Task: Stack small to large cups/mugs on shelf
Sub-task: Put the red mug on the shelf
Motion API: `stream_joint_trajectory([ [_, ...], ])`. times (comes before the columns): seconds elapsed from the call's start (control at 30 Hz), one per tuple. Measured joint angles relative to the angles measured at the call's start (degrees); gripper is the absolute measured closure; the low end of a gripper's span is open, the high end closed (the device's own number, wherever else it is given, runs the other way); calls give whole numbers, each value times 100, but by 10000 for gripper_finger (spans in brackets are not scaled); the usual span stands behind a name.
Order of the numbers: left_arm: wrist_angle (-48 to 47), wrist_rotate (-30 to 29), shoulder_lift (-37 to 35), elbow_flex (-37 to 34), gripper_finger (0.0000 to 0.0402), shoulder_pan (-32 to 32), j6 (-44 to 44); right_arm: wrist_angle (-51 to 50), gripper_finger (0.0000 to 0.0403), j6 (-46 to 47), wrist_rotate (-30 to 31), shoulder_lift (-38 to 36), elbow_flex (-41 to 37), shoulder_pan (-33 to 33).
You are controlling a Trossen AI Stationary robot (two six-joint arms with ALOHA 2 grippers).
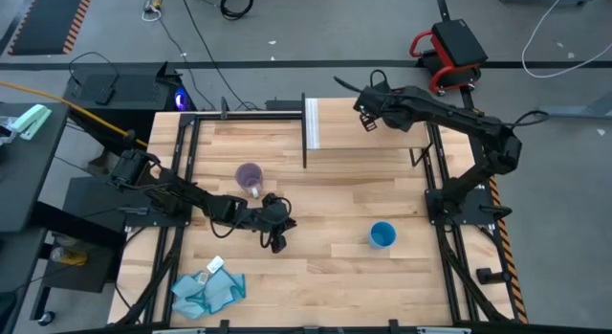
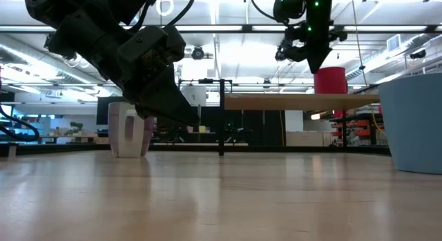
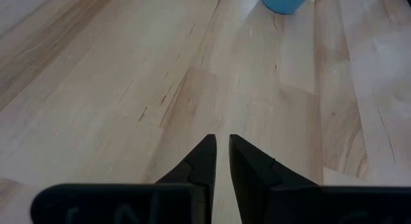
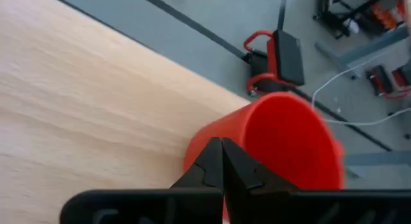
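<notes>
Red mug (image 4: 282, 144): visible lower right, right wrist view, and in low view; hidden overhead beneath right gripper (image 4: 223, 161), fingers pressed together. Left gripper (image 3: 218, 161): narrowly parted, empty.

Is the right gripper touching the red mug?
Cannot tell. In the right wrist view the right gripper overlaps the red mug with fingers closed together; the low view shows it just above the mug, with neither contact nor gap plain.
</notes>
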Motion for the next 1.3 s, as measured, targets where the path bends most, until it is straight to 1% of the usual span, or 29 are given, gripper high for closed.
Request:
stream_joint_trajectory([
  [0.1, -2, 0, 0, 0, 349, 0, 2, -185, 402, -34, 265, -138, 205, 93],
  [0.27, -1, 0, 0, 0, 351, 0, 2, -655, 402, 128, 246, -367, 718, 174],
  [0.37, -4, 0, 0, 0, 349, 0, 3, -1303, 402, 474, 379, -477, 1002, 93],
  [0.43, -2, 0, 0, 0, 349, 0, 4, -1857, 402, 878, 514, -534, 1108, -33],
  [0.47, -4, 0, 0, 0, 350, 0, 4, -1929, 402, 1034, 495, -566, 1098, -129],
  [0.57, -1, -10, 0, 0, 351, 0, 7, -1829, 402, 1000, 87, -702, 881, -380],
  [0.67, 0, -68, 0, 0, 350, 0, 15, -1796, 402, 976, 208, -652, 777, -541],
  [0.77, -4, -72, 0, 0, 349, 0, 17, -1778, 402, 869, 197, -533, 758, -813],
  [0.9, -13, -76, 0, 0, 351, 0, 20, -1774, 402, 702, -115, -352, 756, -1191],
  [1.03, -12, -85, 0, 0, 349, 0, 63, -1563, 402, 454, -271, -286, 754, -1511],
  [1.13, -13, -85, 0, 0, 350, 0, 63, -1261, 402, 285, -488, -280, 753, -1719],
  [1.3, -13, -85, 0, 0, 350, 0, 61, -861, 402, 135, -1016, -280, 754, -2042],
])
